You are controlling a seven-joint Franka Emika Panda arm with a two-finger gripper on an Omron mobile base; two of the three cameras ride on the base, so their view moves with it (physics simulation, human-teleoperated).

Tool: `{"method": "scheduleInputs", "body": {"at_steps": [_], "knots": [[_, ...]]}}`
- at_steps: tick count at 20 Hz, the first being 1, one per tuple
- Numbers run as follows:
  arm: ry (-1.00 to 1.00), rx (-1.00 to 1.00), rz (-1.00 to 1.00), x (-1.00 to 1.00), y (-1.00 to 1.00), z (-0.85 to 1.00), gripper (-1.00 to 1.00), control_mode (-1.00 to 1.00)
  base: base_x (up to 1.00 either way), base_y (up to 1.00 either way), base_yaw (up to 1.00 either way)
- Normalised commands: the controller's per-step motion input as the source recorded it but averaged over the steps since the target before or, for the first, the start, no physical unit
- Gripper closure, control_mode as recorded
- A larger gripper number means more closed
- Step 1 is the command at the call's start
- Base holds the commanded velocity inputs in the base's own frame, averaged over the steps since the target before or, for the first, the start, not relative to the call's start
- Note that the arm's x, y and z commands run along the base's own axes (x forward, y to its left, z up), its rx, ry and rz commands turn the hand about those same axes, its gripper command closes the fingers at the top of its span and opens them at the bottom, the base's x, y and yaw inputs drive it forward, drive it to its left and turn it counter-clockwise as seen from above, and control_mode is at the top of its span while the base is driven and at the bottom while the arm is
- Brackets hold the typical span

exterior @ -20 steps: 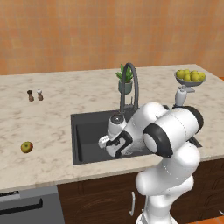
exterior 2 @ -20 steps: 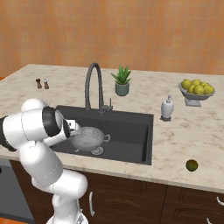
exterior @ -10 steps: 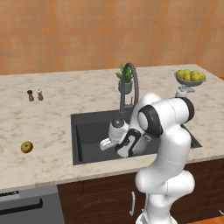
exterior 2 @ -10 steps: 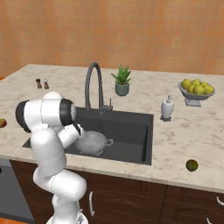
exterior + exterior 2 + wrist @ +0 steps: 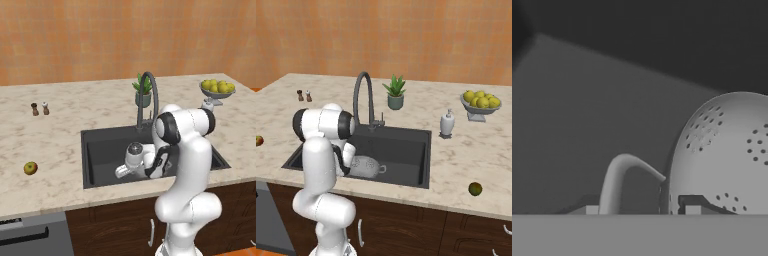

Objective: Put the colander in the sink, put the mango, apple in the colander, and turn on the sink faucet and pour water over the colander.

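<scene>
Silvery-white perforated metal marks the colander, which sits down inside the sink, at the near left part of the dark basin in the right base view. In the hand view the colander shows its domed, perforated side and one looped side handle close before the camera. The gripper is down in the basin at that handle: one finger tip shows to each side of the loop where it joins the bowl, and the jaws stand open around the colander's handle. In the left base view the arm bends down from above the front edge of the counter, and the hand reaches into the sink.

The sink faucet stands at the back rim of the basin, its arched spout curving forward over the sink. The apple lies on the counter well to the left of the basin. The mango lies on the counter near the front edge, well to the right of the sink. A fruit bowl, a soap dispenser and a potted plant stand along the back of the counter.
</scene>
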Motion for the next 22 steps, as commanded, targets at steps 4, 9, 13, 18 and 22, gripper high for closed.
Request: {"method": "scheduleInputs", "body": {"at_steps": [4, 9, 13, 18, 22], "knots": [[-0.01, 0.0, -0.02, 0.03, 0.0, -0.26, 1.0, -1.0, 0.0, 0.0, 0.0], [-0.01, 0.0, -0.02, 0.07, 0.0, -0.21, 1.0, -1.0, 0.0, 0.0, 0.0], [0.0, 0.0, 0.0, 0.02, 0.0, -0.02, 1.0, -1.0, 0.0, 0.0, 0.0], [0.0, 0.0, 0.0, 0.0, 0.0, 0.0, -1.0, -1.0, 0.0, 0.0, 0.0], [0.0, 0.0, 0.0, 0.0, 0.0, 0.0, -1.0, -1.0, 0.0, 0.0, 0.0]]}}
